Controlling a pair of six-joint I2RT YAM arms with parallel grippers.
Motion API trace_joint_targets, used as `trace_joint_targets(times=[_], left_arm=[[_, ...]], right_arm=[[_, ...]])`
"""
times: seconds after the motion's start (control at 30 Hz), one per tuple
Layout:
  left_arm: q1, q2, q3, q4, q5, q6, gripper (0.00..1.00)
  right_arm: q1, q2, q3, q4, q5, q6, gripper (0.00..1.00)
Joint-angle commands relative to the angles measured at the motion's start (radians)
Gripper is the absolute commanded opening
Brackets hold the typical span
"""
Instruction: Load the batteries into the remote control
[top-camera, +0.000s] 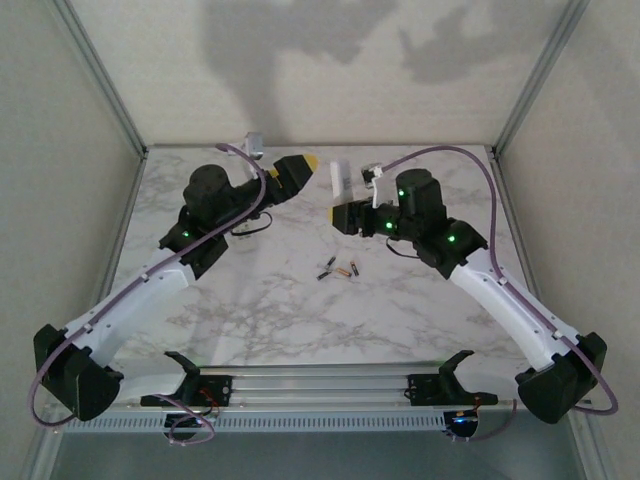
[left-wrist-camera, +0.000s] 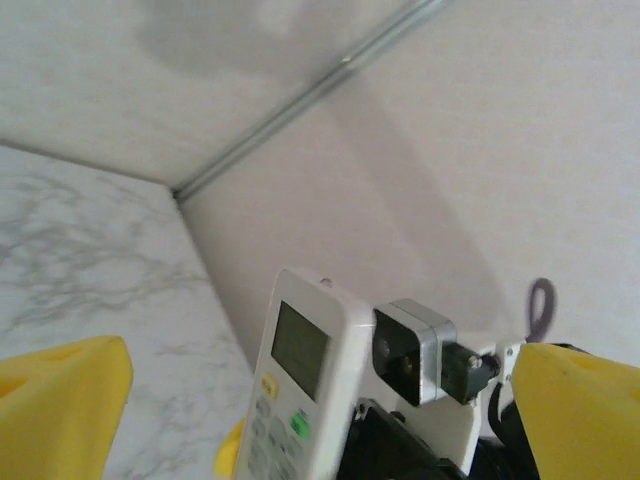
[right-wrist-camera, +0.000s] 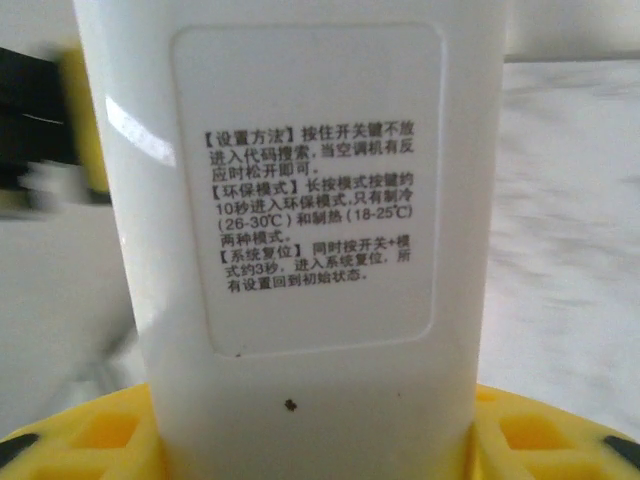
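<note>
My right gripper (top-camera: 345, 212) is shut on the lower end of the white remote (top-camera: 341, 179) and holds it upright above the back of the table. In the right wrist view the remote's back (right-wrist-camera: 320, 200) with its printed label faces the camera, between yellow fingers (right-wrist-camera: 100, 440). My left gripper (top-camera: 297, 168) stands open just left of the remote, nothing in it. Its wrist view shows the remote's screen and buttons (left-wrist-camera: 300, 385) ahead, between the spread yellow fingers (left-wrist-camera: 60, 405). The batteries (top-camera: 339, 270), dark and coppery, lie loose mid-table, apart from both grippers.
The marble table (top-camera: 280, 310) is walled at the back and sides by panels and metal posts (top-camera: 100, 75). A small grey object (top-camera: 254, 145) sits at the back edge behind the left arm. Purple cables (top-camera: 470, 152) loop over both arms.
</note>
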Motion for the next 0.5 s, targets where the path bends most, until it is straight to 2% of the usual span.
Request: trace_joint_targets(times=[0.0, 0.07, 0.23, 0.3, 0.47], left_arm=[[-0.008, -0.005, 0.022, -0.2, -0.015, 0.031, 0.92], [-0.034, 0.011, 0.006, -0.165, 0.028, 0.015, 0.89], [-0.086, 0.1, 0.014, -0.126, 0.047, -0.015, 0.83], [-0.095, 0.129, 0.001, -0.071, 0.055, -0.047, 0.7], [-0.104, 0.149, -0.062, 0.044, 0.079, -0.117, 0.44]], right_arm=[[0.043, 0.028, 0.061, -0.191, 0.341, -0.264, 0.39], [0.063, 0.046, 0.08, -0.21, 0.341, -0.291, 0.39], [0.117, 0.069, 0.094, -0.191, 0.267, -0.303, 0.39], [0.155, 0.075, 0.086, -0.176, 0.259, -0.302, 0.4], [0.181, 0.083, 0.073, -0.177, 0.235, -0.279, 0.4]])
